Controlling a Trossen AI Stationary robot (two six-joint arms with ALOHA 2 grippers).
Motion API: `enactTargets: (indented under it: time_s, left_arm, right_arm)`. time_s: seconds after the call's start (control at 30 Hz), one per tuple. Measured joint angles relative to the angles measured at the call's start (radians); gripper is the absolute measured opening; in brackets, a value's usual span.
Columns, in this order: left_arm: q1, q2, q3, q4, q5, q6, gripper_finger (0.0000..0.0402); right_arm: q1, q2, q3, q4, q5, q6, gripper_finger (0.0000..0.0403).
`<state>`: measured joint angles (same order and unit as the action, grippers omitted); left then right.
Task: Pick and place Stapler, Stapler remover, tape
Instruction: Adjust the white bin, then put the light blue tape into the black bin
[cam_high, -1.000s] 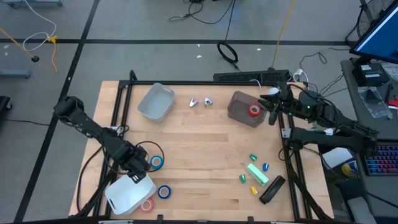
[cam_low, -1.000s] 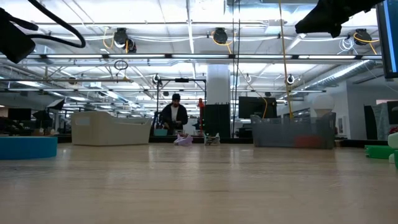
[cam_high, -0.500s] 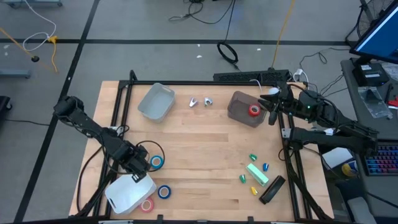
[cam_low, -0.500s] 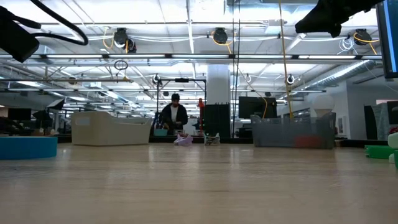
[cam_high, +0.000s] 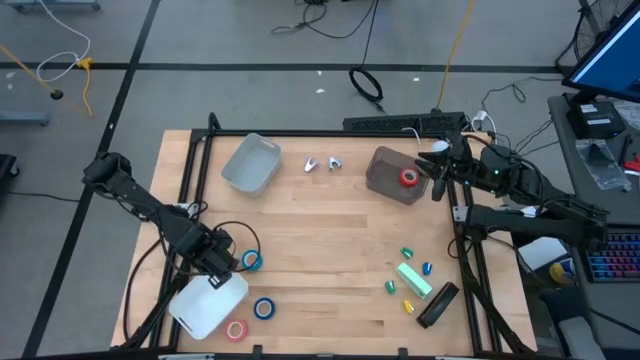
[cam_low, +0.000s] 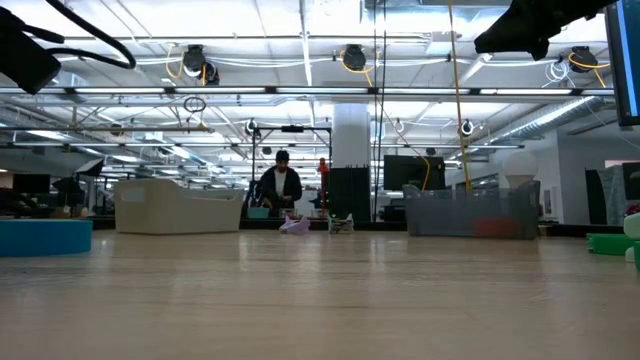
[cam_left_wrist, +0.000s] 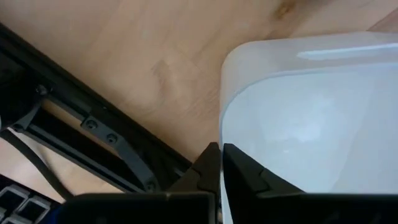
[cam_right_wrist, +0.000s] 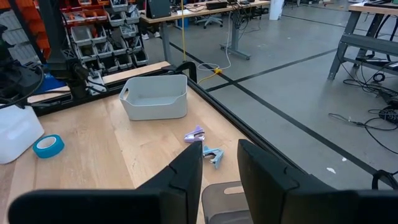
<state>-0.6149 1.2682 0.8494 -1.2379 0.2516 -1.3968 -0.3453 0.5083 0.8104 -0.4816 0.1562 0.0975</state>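
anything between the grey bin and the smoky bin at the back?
Two small staple removers, side by side on bare wood between the grey bin and the smoky bin, in the high view.

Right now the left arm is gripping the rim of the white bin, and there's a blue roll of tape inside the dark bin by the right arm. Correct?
Not quite. The roll in the dark bin is red, as the high view shows. The rest holds: the left gripper has its fingers pinched on the white bin's rim, seen in the left wrist view.
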Motion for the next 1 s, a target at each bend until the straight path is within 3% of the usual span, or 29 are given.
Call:
enactTargets:
  time_s: [0.37, 0.53, 0.8, 1.0]
  left_arm:
    - [0.000, 0.000, 0.004, 0.001, 0.009, 0.014, 0.0056]
    - [0.000, -0.038, 0.065, 0.003, 0.003, -0.023, 0.0071]
    - [-0.008, -0.068, 0.275, 0.088, -0.174, -0.049, 0.0076]
    - [-0.005, 0.002, 0.356, 0.217, -0.300, 0.126, 0.0062]
  right_arm:
    - [0.000, 0.000, 0.000, 0.000, 0.000, 0.000, 0.0093]
    - [0.000, 0.000, 0.000, 0.000, 0.000, 0.000, 0.0093]
    - [0.000, 0.000, 0.000, 0.000, 0.000, 0.000, 0.0093]
    - [0.000, 0.000, 0.000, 0.000, 0.000, 0.002, 0.0093]
